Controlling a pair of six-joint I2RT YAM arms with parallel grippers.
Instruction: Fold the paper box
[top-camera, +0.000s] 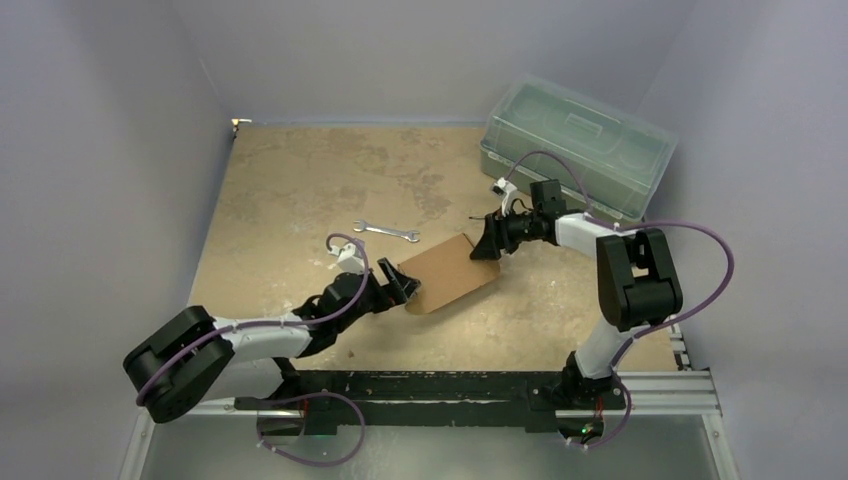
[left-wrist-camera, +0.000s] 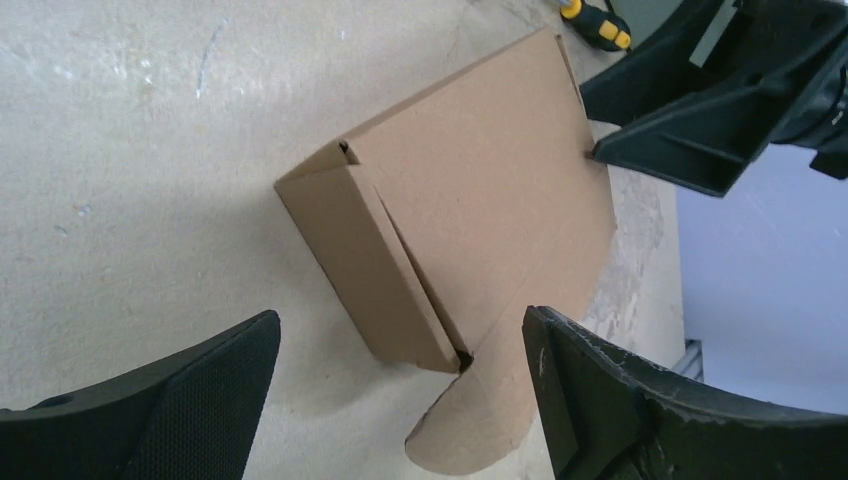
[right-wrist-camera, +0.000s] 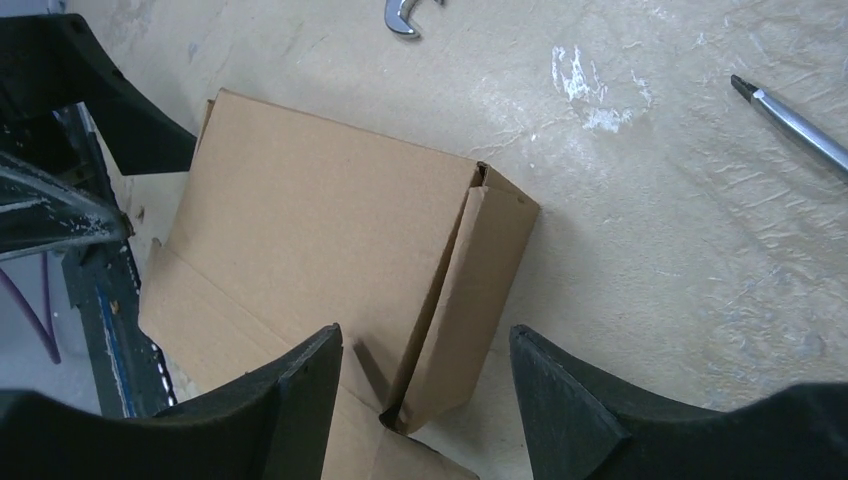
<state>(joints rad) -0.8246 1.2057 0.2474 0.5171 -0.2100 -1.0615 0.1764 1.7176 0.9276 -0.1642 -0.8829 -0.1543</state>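
Observation:
The paper box is a brown cardboard box in the middle of the table, mostly folded, with its side walls up and its top panel over them. In the left wrist view the box shows one side wall and a rounded flap near my left gripper, which is open and holds nothing. In the top view the left gripper is at the box's near-left end and my right gripper at its far-right corner. The right gripper is open and straddles a raised wall of the box without touching it.
A translucent green plastic bin stands at the back right. A small wrench lies just beyond the box. A screwdriver lies to the right of the box, its yellow-and-black handle behind the right gripper.

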